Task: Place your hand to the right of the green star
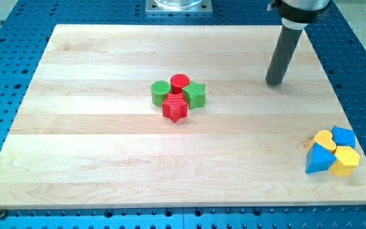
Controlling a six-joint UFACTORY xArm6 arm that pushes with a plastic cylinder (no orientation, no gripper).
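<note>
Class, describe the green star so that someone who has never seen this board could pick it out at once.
Start at the wooden board and find the tight cluster of four blocks just above its middle. The green star is that cluster's right-hand member, beside the red cylinder and above-right of the red star. Unlike the rounded green block on the cluster's left, it has points, and it lies nearest my tip.

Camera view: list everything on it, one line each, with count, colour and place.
Wooden board: one, pale wood, fills most of the view.
Blue perforated table: one, around the board.
Green cylinder: one, centre cluster, view's left.
Red cylinder: one, cluster's top.
Green star: one, cluster's right.
Red star: one, cluster's bottom.
Yellow blocks: two, lower-right cluster.
Blue blocks: two, same cluster.
My tip: one, dark rod, upper right, well right of the green star.
</note>
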